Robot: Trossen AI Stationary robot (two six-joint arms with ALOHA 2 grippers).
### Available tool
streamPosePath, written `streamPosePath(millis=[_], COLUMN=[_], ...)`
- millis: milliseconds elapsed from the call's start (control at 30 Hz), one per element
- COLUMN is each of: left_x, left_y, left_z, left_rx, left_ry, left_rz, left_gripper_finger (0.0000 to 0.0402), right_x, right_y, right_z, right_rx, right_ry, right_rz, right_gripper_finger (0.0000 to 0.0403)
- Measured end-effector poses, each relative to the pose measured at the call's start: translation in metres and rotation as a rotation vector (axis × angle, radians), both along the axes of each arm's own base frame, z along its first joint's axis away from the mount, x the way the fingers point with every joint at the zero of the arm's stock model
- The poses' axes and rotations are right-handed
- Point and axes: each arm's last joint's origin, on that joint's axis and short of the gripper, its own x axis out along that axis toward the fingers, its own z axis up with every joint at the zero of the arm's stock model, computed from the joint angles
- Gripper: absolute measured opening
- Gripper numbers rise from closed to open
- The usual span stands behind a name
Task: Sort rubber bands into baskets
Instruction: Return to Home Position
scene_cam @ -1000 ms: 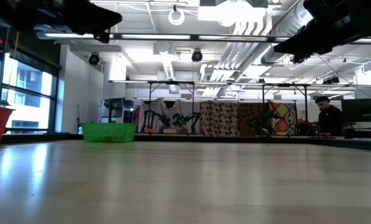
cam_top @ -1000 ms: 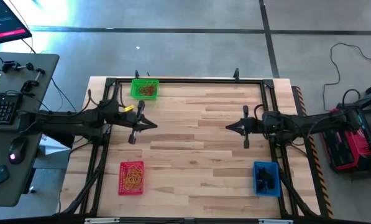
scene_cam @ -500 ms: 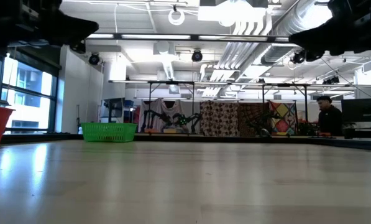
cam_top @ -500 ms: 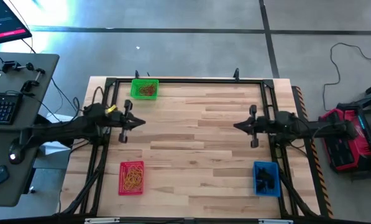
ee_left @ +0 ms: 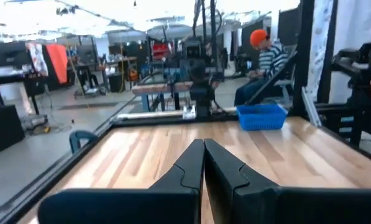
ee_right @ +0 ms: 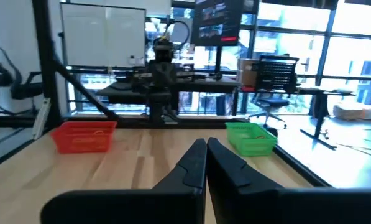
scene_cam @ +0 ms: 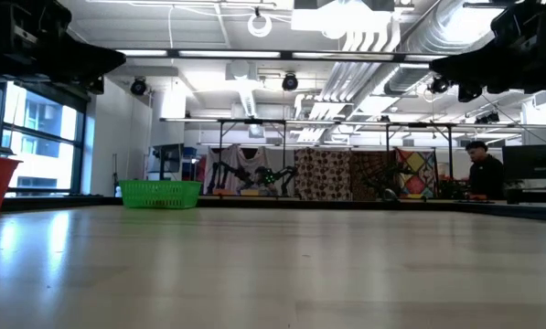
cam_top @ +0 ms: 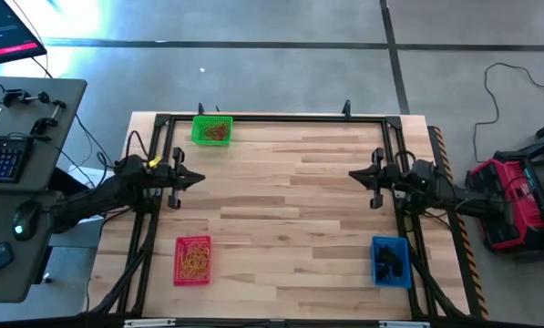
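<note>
Tabletop [cam_top: 290, 210] shows no loose rubber bands [cam_top: 196, 262], all lying inside the green basket [cam_top: 195, 133], red basket [cam_top: 178, 264] and blue basket [cam_top: 375, 264], so left gripper [cam_top: 200, 177] and right gripper [cam_top: 353, 177], both closed and empty, sit apparently parked at opposite edges.

Wood table [cam_top: 290, 210]; green basket [cam_top: 211, 130] far-L edge; red basket [cam_top: 193, 260] near-L; blue basket [cam_top: 390, 260] near-R.

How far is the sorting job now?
Nearly finished, it seems. Rubber bands lie in the green basket, red basket and blue basket; none shows loose on the table. Nothing is in hand: the left tool and right tool are shut and empty, near the table's sides. Nothing visible remains to sort.
</note>
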Motion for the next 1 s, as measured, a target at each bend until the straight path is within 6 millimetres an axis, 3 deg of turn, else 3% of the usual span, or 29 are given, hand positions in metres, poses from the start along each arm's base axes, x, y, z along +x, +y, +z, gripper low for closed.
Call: streamPosePath(millis=[333, 467, 733, 833, 1000], left_x=[0.003, 0.001, -0.003, -0.005, -0.007], left_y=[0.012, 0.016, 0.024, 0.027, 0.031], left_z=[-0.022, -0.02, -0.019, -0.021, -0.021], left_rx=[-0.009, 0.005, 0.01, -0.009, -0.061], left_ry=[0.019, 0.005, -0.001, 0.012, 0.007], left_rz=[0.167, 0.207, 0.266, 0.292, 0.35], left_gripper_finger=[0.0002, 0.0002, 0.0002, 0.0002, 0.0002], right_x=[0.001, 0.002, -0.004, -0.006, -0.004], right_y=[-0.011, -0.013, -0.008, -0.015, -0.018], right_z=[-0.005, -0.011, -0.004, -0.015, -0.027], right_rx=[0.045, -0.009, -0.077, -0.021, 0.078], right_ry=[0.053, -0.025, -0.099, 0.003, 0.11], right_rz=[-0.137, -0.158, -0.097, -0.271, -0.299], right_gripper_finger=[0.0, 0.0, 0.0, 0.0, 0.0])
